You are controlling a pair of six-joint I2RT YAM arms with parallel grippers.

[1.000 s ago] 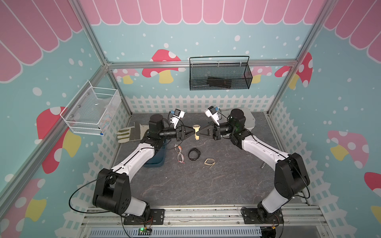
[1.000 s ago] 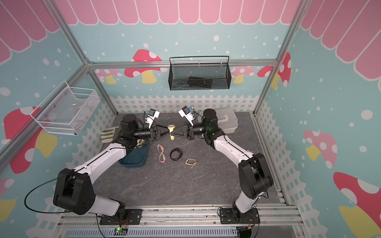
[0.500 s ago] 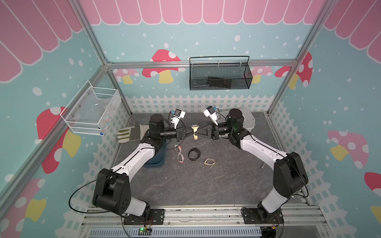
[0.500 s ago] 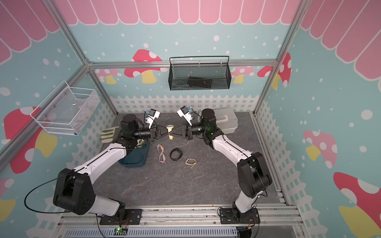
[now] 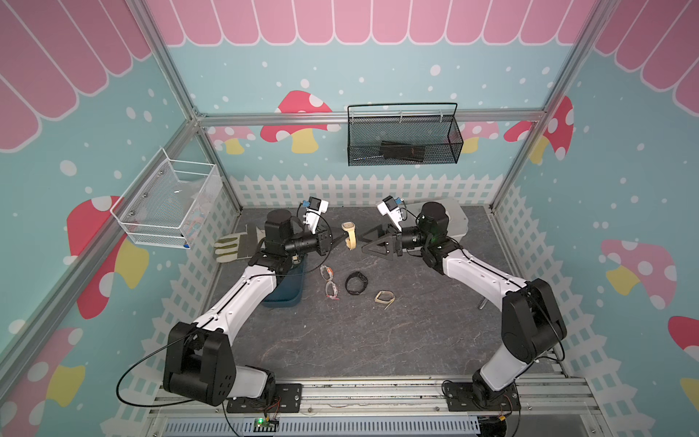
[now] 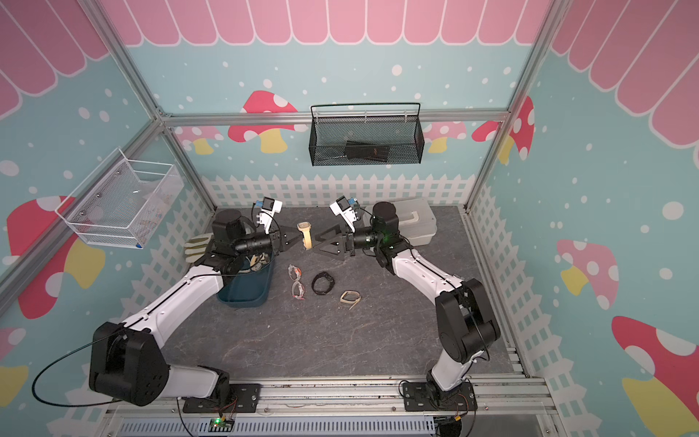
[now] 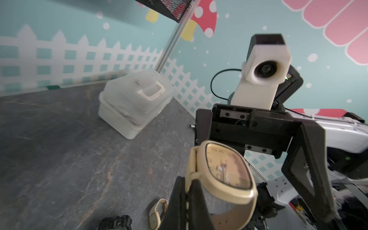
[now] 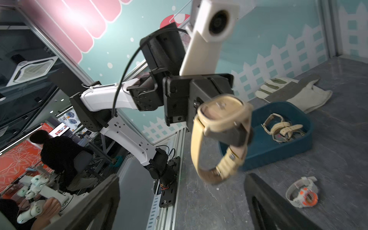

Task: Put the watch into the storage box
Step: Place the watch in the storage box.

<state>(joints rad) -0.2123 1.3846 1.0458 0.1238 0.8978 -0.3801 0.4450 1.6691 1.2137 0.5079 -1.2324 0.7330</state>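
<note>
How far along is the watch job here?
Done: a few watches already lie in the storage box. In hand: the left gripper has its jaws shut on a cream watch, held in the air; the right gripper is open beside it. Left: drop it in the box; a black watch, a tan watch and a white-and-orange watch lie on the table.

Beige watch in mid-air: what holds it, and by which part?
The left tool pinches the beige watch by its strap, beside the case; the right tool is open, empty.
</note>
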